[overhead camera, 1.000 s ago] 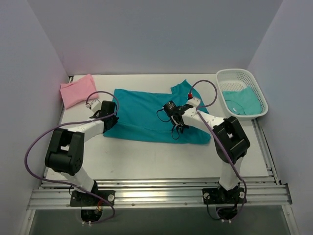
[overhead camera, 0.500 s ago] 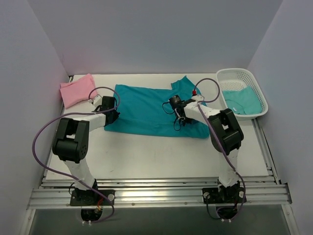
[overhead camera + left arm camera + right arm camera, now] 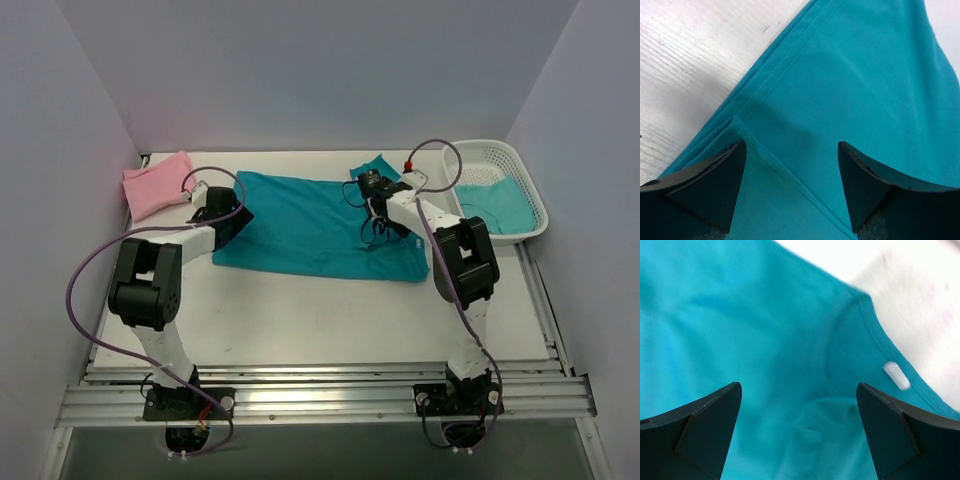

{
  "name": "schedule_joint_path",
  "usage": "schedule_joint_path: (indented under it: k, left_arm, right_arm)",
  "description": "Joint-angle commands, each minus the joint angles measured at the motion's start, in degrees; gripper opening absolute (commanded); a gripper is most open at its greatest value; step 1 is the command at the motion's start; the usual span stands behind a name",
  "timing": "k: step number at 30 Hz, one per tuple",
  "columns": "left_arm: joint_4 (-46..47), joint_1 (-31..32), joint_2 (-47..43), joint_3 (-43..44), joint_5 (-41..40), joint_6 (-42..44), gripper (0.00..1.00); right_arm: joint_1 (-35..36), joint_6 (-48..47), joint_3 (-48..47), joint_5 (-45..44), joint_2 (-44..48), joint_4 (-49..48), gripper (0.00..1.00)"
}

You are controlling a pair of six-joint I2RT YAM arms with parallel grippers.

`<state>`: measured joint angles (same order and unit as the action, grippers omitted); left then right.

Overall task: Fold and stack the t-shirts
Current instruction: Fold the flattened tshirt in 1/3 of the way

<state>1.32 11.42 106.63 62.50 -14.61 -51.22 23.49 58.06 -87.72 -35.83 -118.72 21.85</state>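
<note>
A teal t-shirt lies flat across the middle of the table, folded over on itself. My left gripper stands open over its left end; in the left wrist view the fingers straddle a stitched hem fold, gripper holding nothing. My right gripper is open above the collar at the far right; the right wrist view shows the neckline with a white label beyond the gripper. A folded pink t-shirt sits at the far left. Another teal t-shirt lies in the basket.
The white mesh basket stands at the far right edge. White table surface stretches in front of the shirt. Purple cables loop above both arms. Walls close in on three sides.
Both grippers have opened and let go of the teal shirt. Both arms moved toward the far side, carrying the shirt's near edge back over it.
</note>
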Motion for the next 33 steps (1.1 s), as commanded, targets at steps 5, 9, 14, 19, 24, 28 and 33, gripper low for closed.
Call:
schedule_joint_path:
  k: [5,9,14,19,24,28,33]
  left_arm:
    - [-3.7,-0.5,-11.2,4.0,-1.6,2.5,0.82]
    - [-3.3,-0.4,-15.1,0.7,-2.0,2.6,0.82]
    - [-2.3,-0.4,-18.7,-2.8,-0.8,2.2,0.82]
    - [0.1,-0.4,-20.5,-6.2,-0.3,1.8,0.81]
    - [-0.2,-0.3,-20.8,-6.8,-0.2,2.1,0.8]
    - [0.1,-0.3,-21.4,-7.2,-0.2,2.3,0.79]
    - [0.3,-0.4,-21.7,-7.6,-0.3,2.4,0.79]
  right_arm:
    - [1.6,-1.6,-0.9,-2.0,10.0,1.9,0.94]
    - [4.4,-0.8,8.0,0.3,15.5,-2.3,0.92]
    - [7.5,0.1,17.3,5.9,19.4,-7.9,0.84]
    - [9.4,1.7,22.7,7.4,20.2,-11.1,0.79]
    - [9.8,1.7,22.0,8.2,17.0,-12.6,0.72]
    - [9.7,1.1,20.0,8.5,14.0,-13.3,0.67]
    - [8.9,0.2,17.3,9.7,10.0,-14.2,0.59]
